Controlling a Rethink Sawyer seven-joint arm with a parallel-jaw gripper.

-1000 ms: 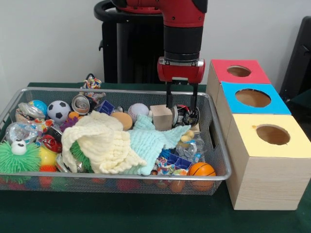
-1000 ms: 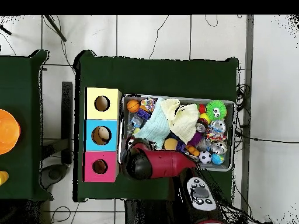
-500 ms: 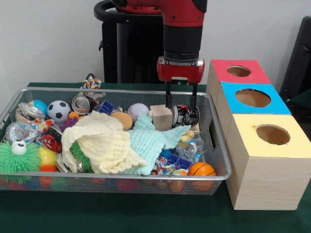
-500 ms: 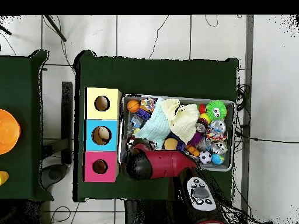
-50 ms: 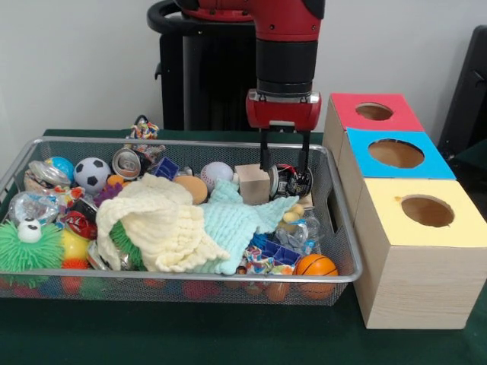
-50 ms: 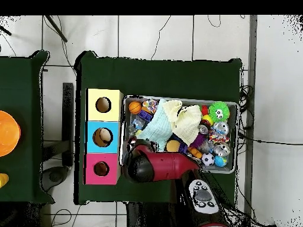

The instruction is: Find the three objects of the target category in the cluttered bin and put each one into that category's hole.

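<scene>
We hold our gripper (image 5: 284, 169) low in the wire bin (image 5: 344, 251), fingers spread either side of a crushed dark can (image 5: 291, 181) beside the wooden block (image 5: 253, 183), not yet closed on it. We judge the can is our target. The red, blue and yellow boxes (image 5: 415, 228) wait just beside the bin for short drops.

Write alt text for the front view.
A red and black robot arm holds its open gripper in a wire bin crowded with toys and two cloths, its fingers straddling a dark crushed can. Beside the bin stand yellow, blue and red boxes with round holes.
</scene>
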